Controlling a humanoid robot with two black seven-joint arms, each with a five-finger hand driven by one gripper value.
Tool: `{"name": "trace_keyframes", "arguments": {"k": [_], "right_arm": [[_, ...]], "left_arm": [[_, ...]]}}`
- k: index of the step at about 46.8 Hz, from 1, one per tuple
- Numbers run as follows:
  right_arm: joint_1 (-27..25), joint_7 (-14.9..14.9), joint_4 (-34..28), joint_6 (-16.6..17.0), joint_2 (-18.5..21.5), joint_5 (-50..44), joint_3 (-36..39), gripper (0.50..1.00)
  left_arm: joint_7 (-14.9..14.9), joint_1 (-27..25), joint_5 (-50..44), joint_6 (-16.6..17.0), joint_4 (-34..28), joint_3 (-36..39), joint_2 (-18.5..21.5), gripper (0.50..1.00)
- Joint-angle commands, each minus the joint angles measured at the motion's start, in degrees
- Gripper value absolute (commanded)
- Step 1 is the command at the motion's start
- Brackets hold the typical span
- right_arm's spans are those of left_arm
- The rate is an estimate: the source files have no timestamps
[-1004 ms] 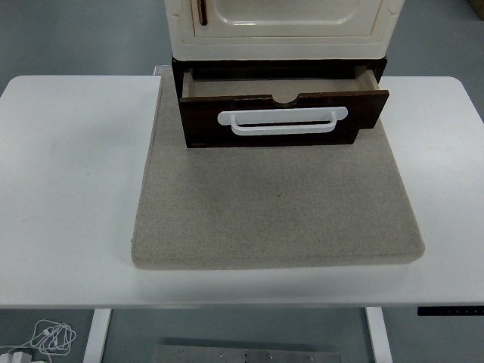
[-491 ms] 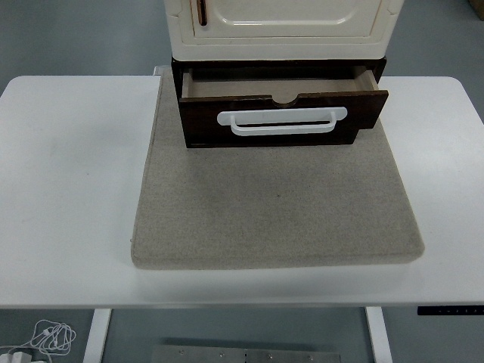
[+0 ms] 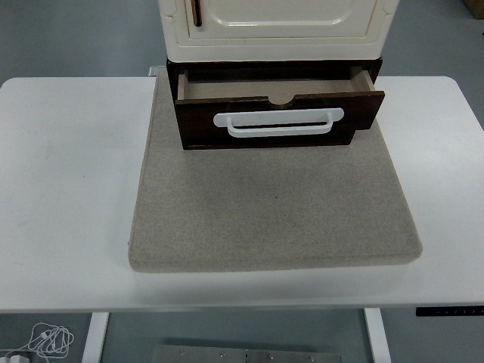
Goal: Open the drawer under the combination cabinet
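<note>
With neither robot hand in view, their finger state cannot be told | drawer (image 3: 276, 113) stands pulled out under cabinet (image 3: 276, 26), on grey mat (image 3: 272, 204) | risk: skewed front could bind if pulled further

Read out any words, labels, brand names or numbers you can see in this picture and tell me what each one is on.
None can be read.
Cream cabinet with the panelled door: no print visible.
Dark brown wooden drawer with the white bar handle: plain.
Grey felt mat: plain.
White table: plain; the small black strip at its front right edge carries marks too small to read.
</note>
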Motion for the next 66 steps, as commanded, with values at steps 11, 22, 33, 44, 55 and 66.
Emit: {"name": "trace_keyframes", "arguments": {"k": [11, 22, 33, 44, 55, 66], "right_arm": [[0.00, 0.00, -0.02, -0.02, -0.02, 0.00, 0.00, 0.926], [-0.09, 0.00, -0.02, -0.02, -0.02, 0.00, -0.09, 0.926], [-0.09, 0.00, -0.02, -0.02, -0.02, 0.00, -0.09, 0.926], [-0.09, 0.00, -0.02, -0.02, -0.02, 0.00, -0.09, 0.926], [-0.09, 0.00, -0.02, -0.02, -0.02, 0.00, -0.18, 0.926], [-0.27, 0.00, -0.02, 0.07, -0.02, 0.00, -0.18, 0.926]], "left_arm": [[-0.02, 2.80, -0.19, -0.04, 0.14, -0.16, 0.20, 1.000], [-0.02, 3.33, -0.19, -0.04, 0.14, -0.16, 0.20, 1.000], [-0.02, 5.88, -3.00, -0.04, 0.22, -0.34, 0.29, 1.000], [-0.02, 8.52, -5.64, 0.05, 0.31, -0.34, 0.29, 1.000], [0.24, 10.71, -8.89, 0.05, 0.66, -0.34, 0.38, 1.000], [0.59, 12.73, -12.67, 0.05, 3.91, -0.34, 0.29, 1.000]]}}
